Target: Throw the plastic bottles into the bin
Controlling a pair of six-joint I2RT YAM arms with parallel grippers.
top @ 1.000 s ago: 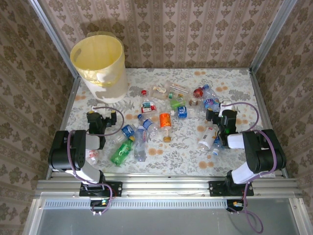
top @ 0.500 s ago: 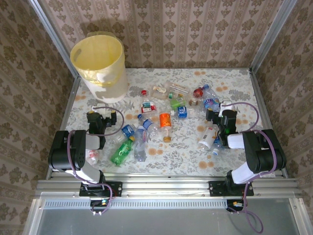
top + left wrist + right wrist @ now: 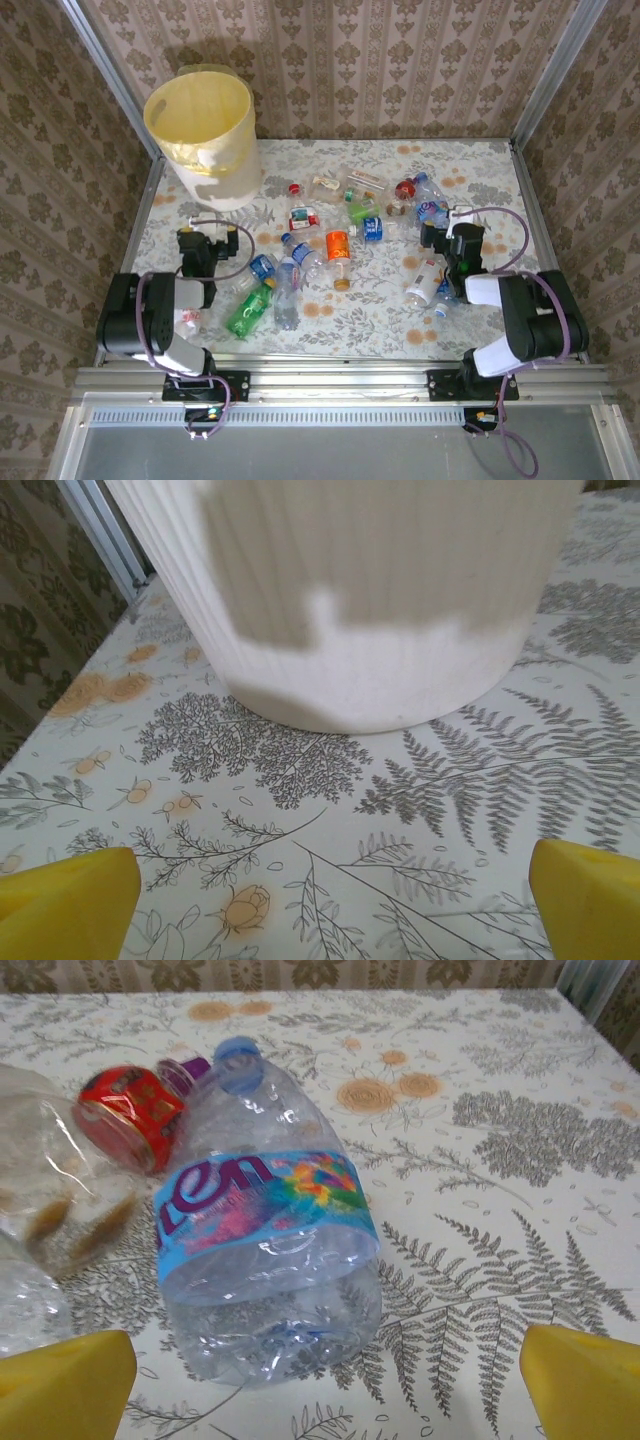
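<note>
On table (image 3: 480,170), one bin (image 3: 205,140), about twenty bottles (image 3: 338,245)

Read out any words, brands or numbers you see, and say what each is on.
"len", purple letters, possibly cut off: blue label on the clear bottle, right wrist view.
Red label on the neighbouring bottle: too blurred.
Scattered bottles in the top view: labels too small.
Bin: none.

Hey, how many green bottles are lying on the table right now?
2. The near green bottle lies beside the left arm; the far green bottle sits in the farther cluster, right of centre. More may be hidden under others.
</note>
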